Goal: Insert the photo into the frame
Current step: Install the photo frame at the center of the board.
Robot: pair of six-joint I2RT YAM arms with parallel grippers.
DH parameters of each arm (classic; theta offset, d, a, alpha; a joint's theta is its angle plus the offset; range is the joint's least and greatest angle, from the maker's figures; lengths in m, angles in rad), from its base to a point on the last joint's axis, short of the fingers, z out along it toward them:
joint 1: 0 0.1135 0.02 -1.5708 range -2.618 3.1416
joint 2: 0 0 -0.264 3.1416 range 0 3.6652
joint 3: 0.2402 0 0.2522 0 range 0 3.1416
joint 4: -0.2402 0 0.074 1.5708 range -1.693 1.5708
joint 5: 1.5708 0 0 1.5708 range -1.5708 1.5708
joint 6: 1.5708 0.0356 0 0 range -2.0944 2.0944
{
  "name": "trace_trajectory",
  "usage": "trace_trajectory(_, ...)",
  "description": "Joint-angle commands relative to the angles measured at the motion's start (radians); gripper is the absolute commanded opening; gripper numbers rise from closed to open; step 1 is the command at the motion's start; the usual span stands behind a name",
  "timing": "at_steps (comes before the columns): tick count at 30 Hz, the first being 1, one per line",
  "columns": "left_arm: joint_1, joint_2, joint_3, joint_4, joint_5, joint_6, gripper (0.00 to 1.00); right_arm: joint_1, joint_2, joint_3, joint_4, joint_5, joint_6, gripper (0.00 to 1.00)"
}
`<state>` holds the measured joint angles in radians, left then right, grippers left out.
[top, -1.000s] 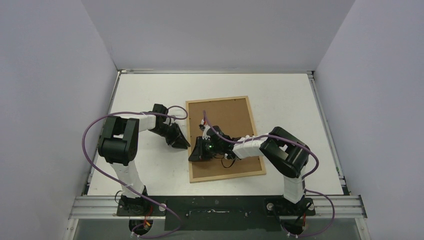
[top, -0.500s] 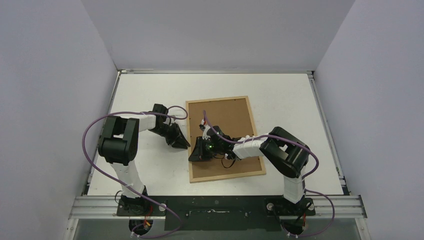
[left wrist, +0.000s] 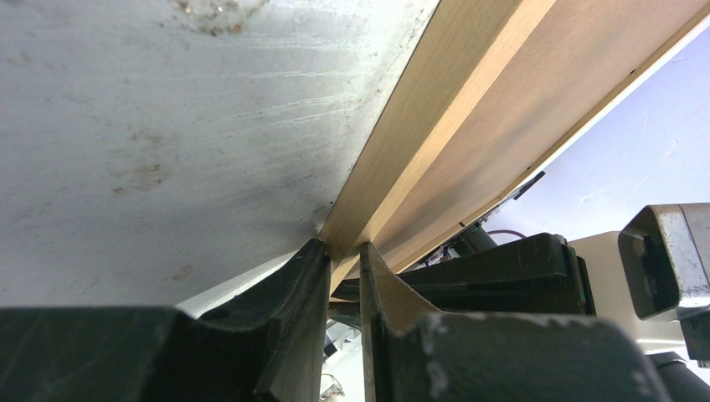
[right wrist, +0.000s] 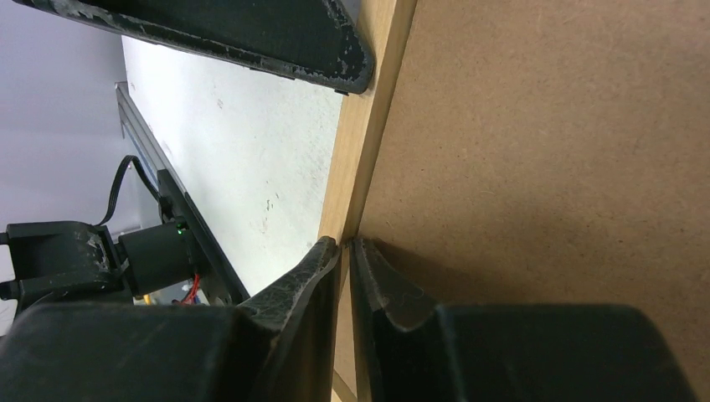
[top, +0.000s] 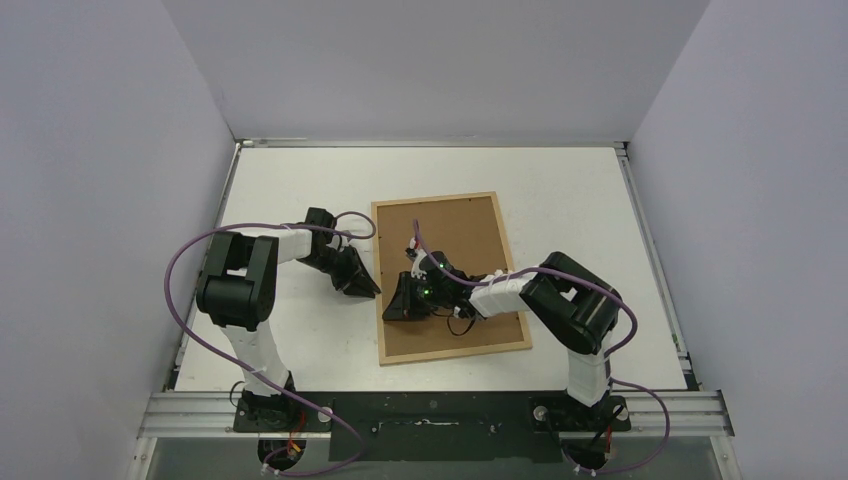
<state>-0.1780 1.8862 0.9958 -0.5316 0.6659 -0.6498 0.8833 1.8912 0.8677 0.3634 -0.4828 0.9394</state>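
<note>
Brown-backed frame [top: 455, 235] nipped by left end effector [left wrist: 343, 248] and right end effector [right wrist: 345, 243]

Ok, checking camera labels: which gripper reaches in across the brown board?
The right gripper: its arm lies over the brown back of the frame. The left gripper reaches in over the white table.

You've got one thin light-wood rectangular picture frame [top: 455, 225] out there, brown board side up, and it's the only one. One white table [top: 300, 180] carries it. Two black-and-white robot arms are in play, the left arm [top: 245, 290] and the right arm [top: 570, 310]. Two purple cables [top: 180, 290], one looping off each arm.
</note>
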Motion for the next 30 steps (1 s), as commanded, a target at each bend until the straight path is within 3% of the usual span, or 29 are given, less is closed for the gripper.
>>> trace_trajectory(1,-0.034,0.091,-0.054,-0.038,-0.296,0.051,0.17,-0.006,0.024,-0.025,-0.048,0.051,-0.03,0.14)
trace_trajectory(6,-0.035,0.09,-0.056,-0.036,-0.296,0.051,0.17,-0.006,0.023,-0.024,-0.01,0.038,-0.021,0.14)
trace_trajectory(13,-0.035,0.094,-0.054,-0.036,-0.296,0.051,0.17,-0.005,-0.018,-0.086,0.234,-0.022,0.038,0.1)
trace_trajectory(21,-0.034,0.096,-0.057,-0.038,-0.298,0.051,0.17,-0.004,0.012,-0.098,0.399,-0.077,0.104,0.04)
trace_trajectory(30,-0.034,0.096,-0.054,-0.038,-0.296,0.051,0.17,-0.003,0.04,-0.058,0.248,-0.049,0.07,0.05)
